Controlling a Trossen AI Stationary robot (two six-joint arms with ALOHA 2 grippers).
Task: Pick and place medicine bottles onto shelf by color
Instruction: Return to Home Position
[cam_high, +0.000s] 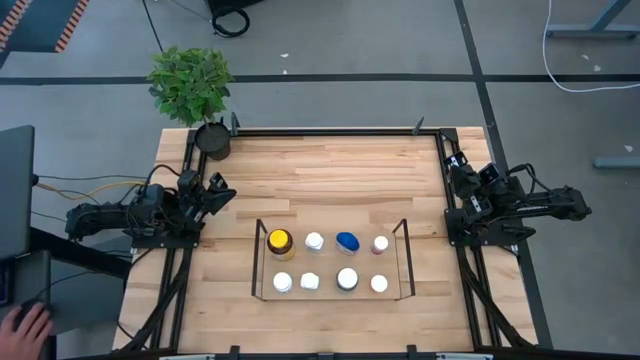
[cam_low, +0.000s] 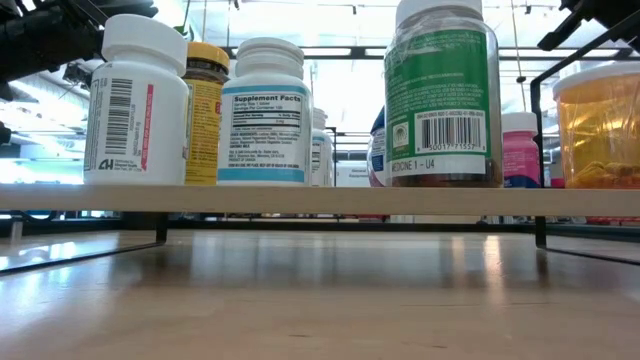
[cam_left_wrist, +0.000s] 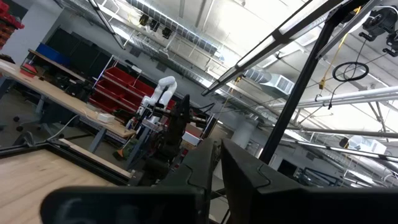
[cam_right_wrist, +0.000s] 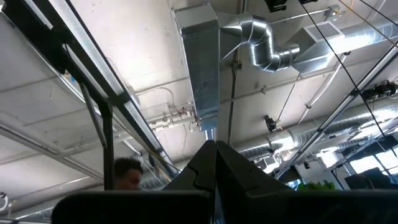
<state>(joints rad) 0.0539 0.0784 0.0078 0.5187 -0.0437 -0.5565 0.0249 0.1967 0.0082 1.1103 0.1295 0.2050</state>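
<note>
The shelf (cam_high: 256, 260) sits on the table (cam_high: 330, 170) midway between the two arms and holds eight medicine bottles (cam_high: 310, 282) in two rows of four. In the far row, from the shelf's left end, stand an amber jar with a yellow lid (cam_high: 280, 241), a white-capped bottle (cam_high: 314, 241), a blue-capped bottle (cam_high: 347, 241) and a small pink bottle (cam_high: 380, 243). The four bottles in the near row all have white caps. All eight stand upright and apart from each other.

The left gripper (cam_high: 220, 190) hangs off the shelf's left end, well clear of it, with its arm folded back over the table's edge. Its fingers are drawn together with only a thin slit between them, and they hold nothing. The right gripper (cam_high: 458, 172) waits beyond the shelf's right end, its fingers pressed together and also empty.

A potted plant (cam_high: 190, 85) stands past the shelf's far left corner, at the table's corner.
</note>
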